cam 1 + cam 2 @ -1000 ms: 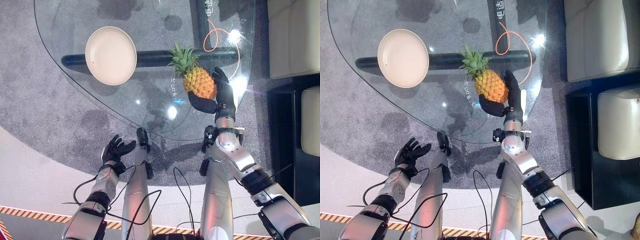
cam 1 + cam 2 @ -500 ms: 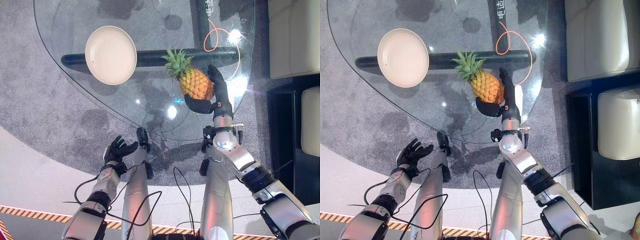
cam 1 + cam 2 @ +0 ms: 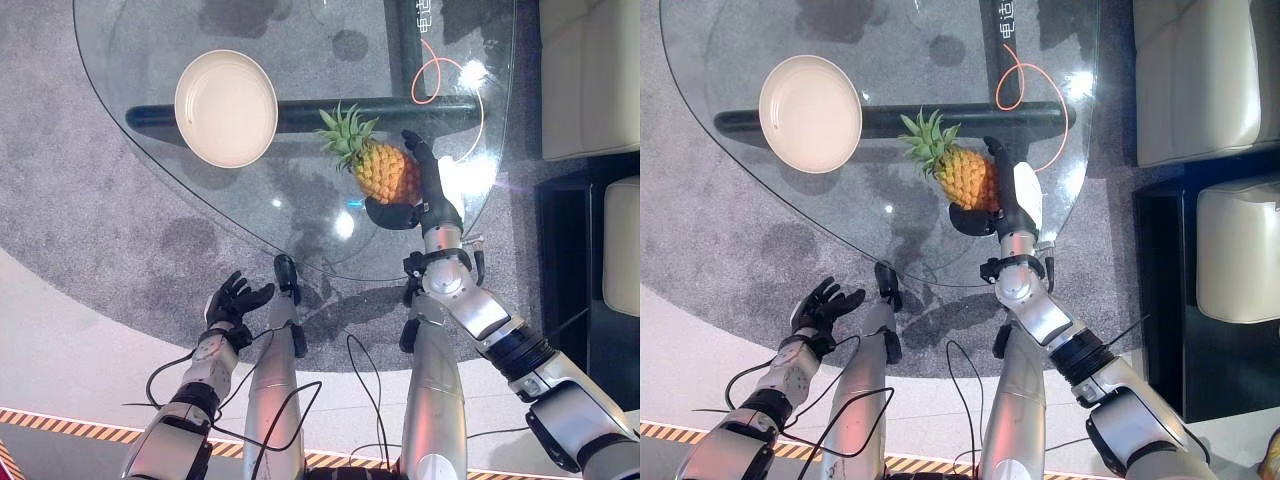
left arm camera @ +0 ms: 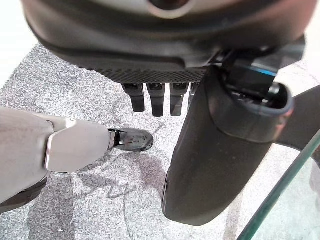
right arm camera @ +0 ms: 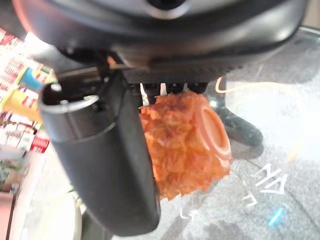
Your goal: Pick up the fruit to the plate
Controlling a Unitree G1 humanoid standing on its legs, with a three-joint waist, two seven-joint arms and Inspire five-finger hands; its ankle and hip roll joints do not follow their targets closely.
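The pineapple (image 3: 385,170) rests on the glass table (image 3: 120,90) within the open right hand (image 3: 425,195), with thumb and fingers still spread beside its body; this is confirmed in the right wrist view, orange body (image 5: 185,142) between open thumb and fingers. The leafy crown is pointed toward the plate (image 3: 226,108). The plate is seen well apart from the fruit, nothing on it. The left hand (image 3: 232,298) is kept off the table's near edge, low over the carpet (image 3: 90,220), fingers relaxed, nothing held.
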